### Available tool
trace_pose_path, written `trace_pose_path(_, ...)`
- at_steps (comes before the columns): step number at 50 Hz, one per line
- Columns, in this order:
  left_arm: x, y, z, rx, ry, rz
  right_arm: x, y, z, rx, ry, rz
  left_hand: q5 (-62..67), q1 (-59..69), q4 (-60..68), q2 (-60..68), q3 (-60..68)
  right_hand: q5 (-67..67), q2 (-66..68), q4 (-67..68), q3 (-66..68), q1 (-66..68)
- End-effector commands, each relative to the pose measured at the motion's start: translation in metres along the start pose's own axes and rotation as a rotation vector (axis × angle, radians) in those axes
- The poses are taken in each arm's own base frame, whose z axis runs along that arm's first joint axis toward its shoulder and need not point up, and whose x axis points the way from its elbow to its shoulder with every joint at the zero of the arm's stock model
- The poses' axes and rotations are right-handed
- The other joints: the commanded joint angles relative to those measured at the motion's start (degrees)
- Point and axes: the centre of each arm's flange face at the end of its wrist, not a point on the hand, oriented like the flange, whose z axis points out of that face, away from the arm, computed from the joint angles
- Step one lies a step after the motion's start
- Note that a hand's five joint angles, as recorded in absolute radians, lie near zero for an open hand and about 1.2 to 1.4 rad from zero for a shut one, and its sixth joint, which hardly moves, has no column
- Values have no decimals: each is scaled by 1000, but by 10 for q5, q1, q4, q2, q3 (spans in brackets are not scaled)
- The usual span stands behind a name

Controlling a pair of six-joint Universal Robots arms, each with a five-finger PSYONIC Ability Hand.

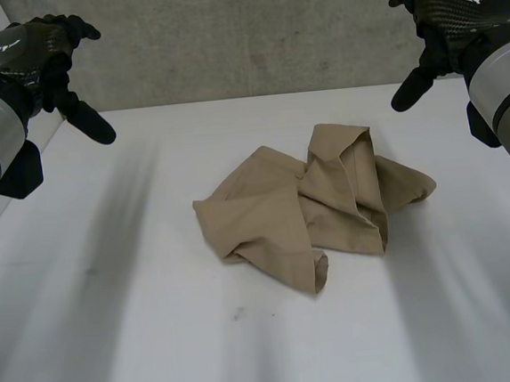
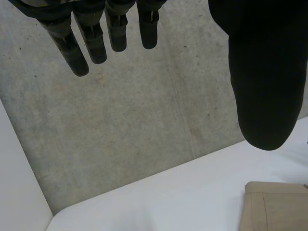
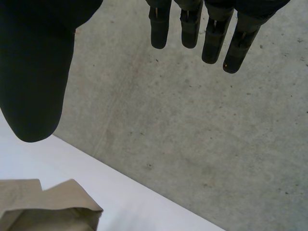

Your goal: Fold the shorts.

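White table [image 1: 115, 328], near part bare. Tan shorts [image 1: 315, 208] sit mid-table in a crumpled heap, layers folded over each other, not flat. Neither hand touches them.

Left hand [image 1: 37, 54] is up at the far left, above the table edge, well clear of the shorts. Left wrist view: fingers [image 2: 77, 53] straight, thumb apart, nothing held, and an edge of the shorts [image 2: 276, 207] lies beyond the thumb.

Right hand [image 1: 453, 8] mirrors it at the far right. Fingers [image 3: 214, 43] straight, thumb wide, empty.

Grey concrete wall [image 1: 241, 31] stands behind the table.
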Motion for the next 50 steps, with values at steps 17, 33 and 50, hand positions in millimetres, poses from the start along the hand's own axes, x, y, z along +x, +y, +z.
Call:
trace_pose_path(17, 23, 28, -2, -73, 123, 13, -11, 45, 19, -110, -140, -388, -26, -26, -21, -20, -29, -41, -30, -39, -24, -19)
trace_pose_path(33, 122, 149, 5, -183, 480, 165, 47, 135, 61, -328, -181, -626, -15, -16, -10, -10, -18, -41, -30, -39, -24, -19)
trace_pose_path(50, 163, 221, 30, -221, 438, 355, 34, 195, 74, -375, -255, -343, 300, 300, 305, 306, 297, 562, 574, 565, 580, 585)
